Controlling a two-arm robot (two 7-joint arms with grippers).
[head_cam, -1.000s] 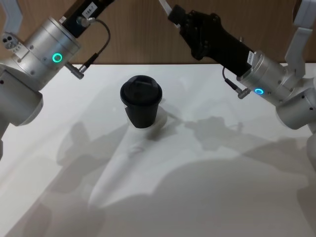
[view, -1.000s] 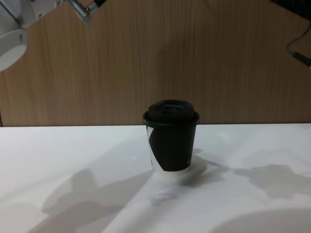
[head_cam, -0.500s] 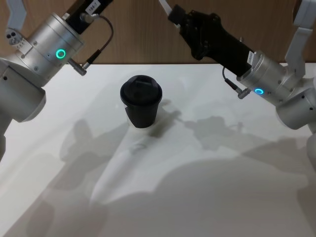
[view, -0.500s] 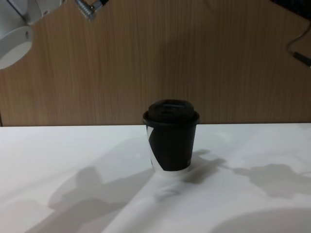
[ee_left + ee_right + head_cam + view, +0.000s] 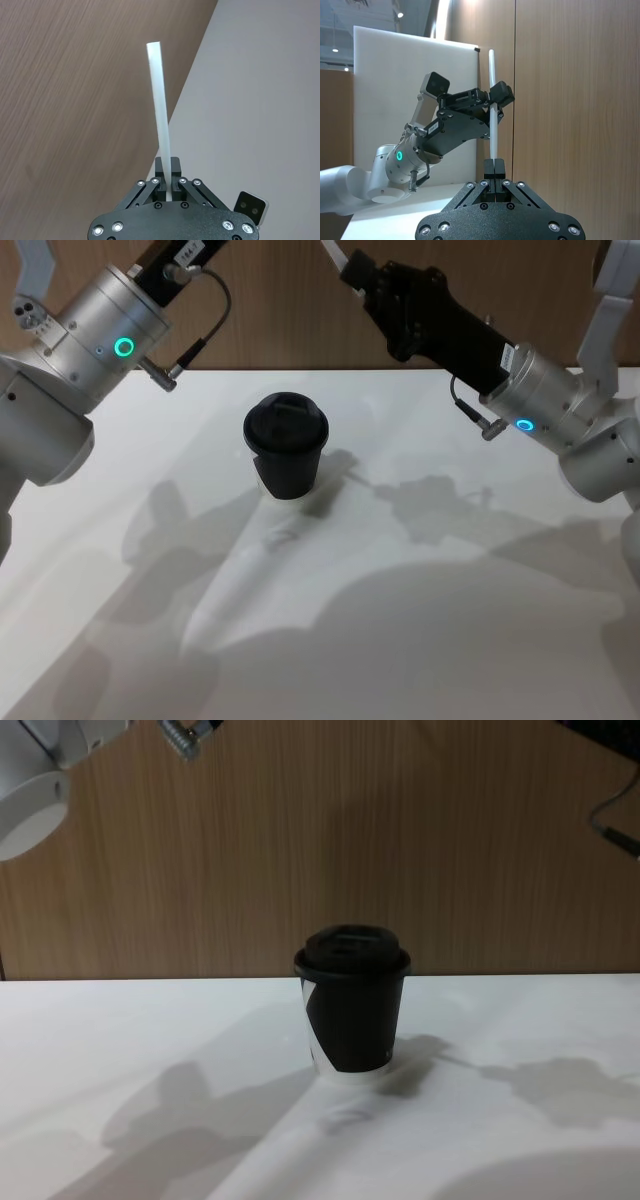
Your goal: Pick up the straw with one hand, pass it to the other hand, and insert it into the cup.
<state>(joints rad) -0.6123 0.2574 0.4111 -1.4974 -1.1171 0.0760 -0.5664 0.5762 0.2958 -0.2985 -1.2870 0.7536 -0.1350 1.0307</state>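
The white straw (image 5: 493,135) stands upright in the air, held at two places. In the right wrist view my right gripper (image 5: 493,167) is shut on its lower end, and my left gripper (image 5: 496,100) reaches in from the side and grips it higher up. The left wrist view has the left gripper (image 5: 167,172) shut on the straw (image 5: 159,110), whose free end points away. In the head view the right gripper (image 5: 360,275) is high at the back, with a bit of straw (image 5: 335,250) at its tip. The black lidded cup (image 5: 286,445) (image 5: 350,1010) stands upright on the table, below both grippers.
The white table (image 5: 450,620) spreads bare around the cup, crossed by arm shadows. A brown wooden wall (image 5: 450,850) rises behind it. My left arm's silver wrist (image 5: 100,335) with its green ring hangs at the back left.
The left arm's wrist shifted slightly up and to the right a second ago, then held still. The right arm and the cup have not moved.
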